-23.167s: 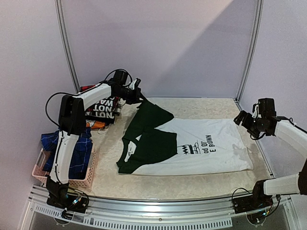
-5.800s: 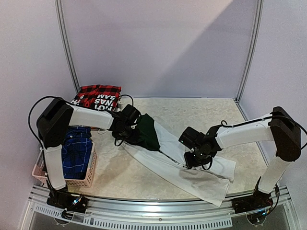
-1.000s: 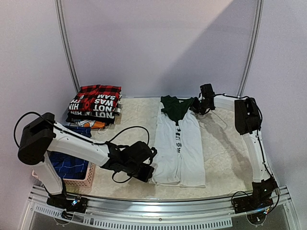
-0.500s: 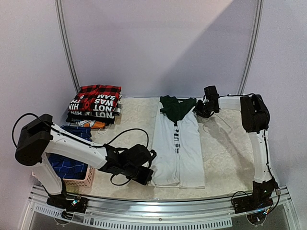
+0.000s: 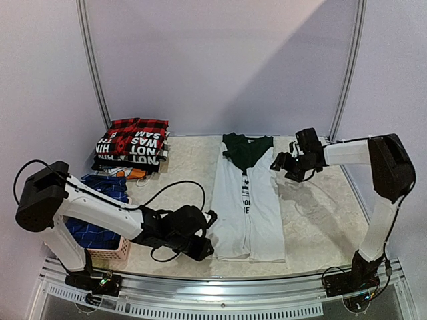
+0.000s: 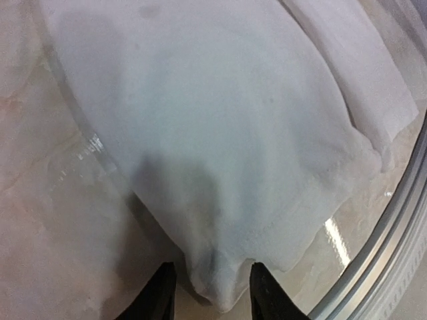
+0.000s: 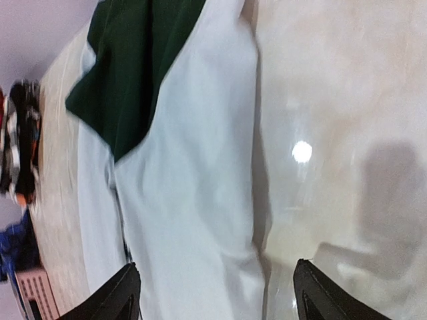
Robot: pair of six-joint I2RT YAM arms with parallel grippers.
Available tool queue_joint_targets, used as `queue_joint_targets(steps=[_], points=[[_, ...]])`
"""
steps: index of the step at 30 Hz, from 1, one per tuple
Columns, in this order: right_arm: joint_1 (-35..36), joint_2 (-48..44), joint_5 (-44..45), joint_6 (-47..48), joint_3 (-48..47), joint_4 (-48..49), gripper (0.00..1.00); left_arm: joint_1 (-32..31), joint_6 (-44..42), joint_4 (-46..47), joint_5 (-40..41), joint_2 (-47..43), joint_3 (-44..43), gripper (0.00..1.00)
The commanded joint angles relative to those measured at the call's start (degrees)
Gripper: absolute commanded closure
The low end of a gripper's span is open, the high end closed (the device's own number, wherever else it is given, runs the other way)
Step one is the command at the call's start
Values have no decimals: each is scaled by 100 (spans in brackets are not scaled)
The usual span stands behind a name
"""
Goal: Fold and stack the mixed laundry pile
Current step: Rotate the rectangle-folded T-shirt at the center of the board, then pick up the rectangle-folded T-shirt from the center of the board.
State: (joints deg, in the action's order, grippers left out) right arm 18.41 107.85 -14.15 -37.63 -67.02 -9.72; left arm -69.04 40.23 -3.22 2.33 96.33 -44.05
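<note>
Marble tabletop (image 5: 313, 220) bears the white T-shirt (image 5: 257, 200) folded lengthwise.

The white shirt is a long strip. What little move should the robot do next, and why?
Probably bring the right gripper to the free corner of the near hem: the white T-shirt lies folded lengthwise, the left gripper sits at the hem's other corner, and the right one hangs open.

A robot lab cell: bare lilac walls (image 5: 220, 60), aluminium frame posts (image 5: 94, 67), marble-look table (image 5: 313, 220).
</note>
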Motion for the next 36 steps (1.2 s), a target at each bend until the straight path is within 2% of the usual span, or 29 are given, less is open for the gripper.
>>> queue_joint_targets(steps=[1, 6, 10, 15, 20, 24, 28, 33, 36], points=[[755, -869, -228, -337, 1399, 710, 18, -96, -74, -73, 192, -246, 257, 53], [1343, -1827, -75, -870, 2636, 923, 15, -118, -42, -74, 303, -481, 428, 49], [1671, -2776, 273, -976, 3220, 241, 15, -128, -16, 54, 277, -485, 533, 49], [1765, -3926, 273, -1211, 3969, -444, 18, -145, 7, 225, 209, -554, 620, 49], [2038, -4875, 197, -1467, 4390, -1119, 24, -145, 24, 225, 302, -731, 678, 48], [2330, -5438, 130, -1924, 4916, -920, 34, -154, 54, 226, 304, -789, 683, 48], [2552, -5511, 21, -2141, 5170, -822, 39, -163, 81, 226, 288, -800, 688, 48], [2845, -5449, -102, -2367, 5431, -528, 53, -163, 99, 226, 237, -682, 678, 48], [2917, -5466, -148, -2414, 5461, -534, 57, -163, 120, 461, 222, -645, 674, 48]])
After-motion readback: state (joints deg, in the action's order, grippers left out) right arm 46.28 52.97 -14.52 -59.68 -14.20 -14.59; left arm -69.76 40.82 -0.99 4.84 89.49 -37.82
